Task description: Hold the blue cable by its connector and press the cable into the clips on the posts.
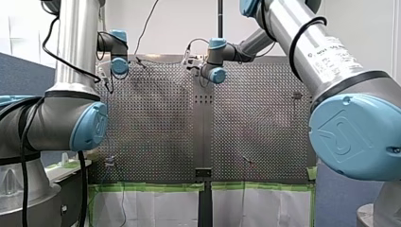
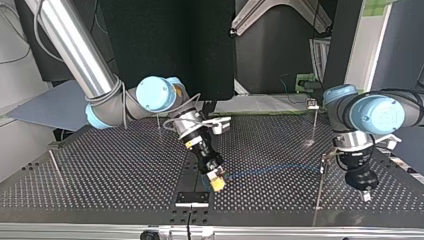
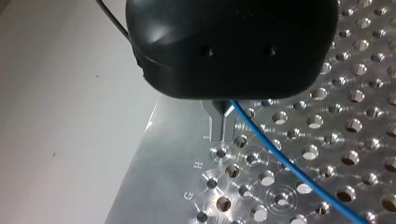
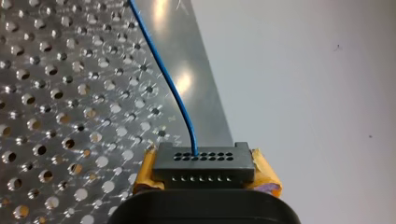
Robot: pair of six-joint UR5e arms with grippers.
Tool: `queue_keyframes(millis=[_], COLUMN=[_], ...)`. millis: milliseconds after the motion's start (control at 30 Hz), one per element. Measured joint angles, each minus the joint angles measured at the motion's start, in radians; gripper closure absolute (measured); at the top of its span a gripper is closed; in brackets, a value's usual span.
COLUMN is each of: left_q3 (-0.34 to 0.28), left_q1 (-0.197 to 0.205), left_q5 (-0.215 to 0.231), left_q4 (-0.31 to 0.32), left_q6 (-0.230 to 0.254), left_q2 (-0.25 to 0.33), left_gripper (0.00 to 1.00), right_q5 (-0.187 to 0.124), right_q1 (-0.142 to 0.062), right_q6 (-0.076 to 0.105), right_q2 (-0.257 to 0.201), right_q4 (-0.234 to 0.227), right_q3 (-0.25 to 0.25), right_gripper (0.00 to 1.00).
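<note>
Right wrist view, nearest first: my right gripper clamps the black connector between 2 yellow pads. The connector's flat block shape gives the pads square faces to bite, so this end should not twist. The blue cable, thin and smooth, leaves 1 of the connector's holes and curves away over the shiny perforated metal table. Further off, in the left wrist view, my left gripper has its narrow metal fingers closed together. They seem to nip the cable low over the plate, probably to keep the span taut for pressing. Beyond, the top view shows thin upright posts. The cable is not visibly pressed onto any of them yet.
</note>
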Motion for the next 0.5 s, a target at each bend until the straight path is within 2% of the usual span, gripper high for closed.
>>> queue_keyframes(millis=[233, 500], left_q3=[0.000, 0.000], left_q1=[0.006, 0.016], left_q5=[0.018, -0.030], left_q4=[-0.003, -0.058], left_q6=[-0.029, -0.096], left_q2=[0.000, 0.000], left_gripper=[1.00, 1.00], right_q5=[-0.004, -0.007], right_q1=[-0.007, -0.009], right_q6=[0.004, 0.000], right_q2=[0.026, 0.027], right_q4=[0.012, 0.028], right_q3=[-0.055, -0.065], right_gripper=[1.00, 1.00])
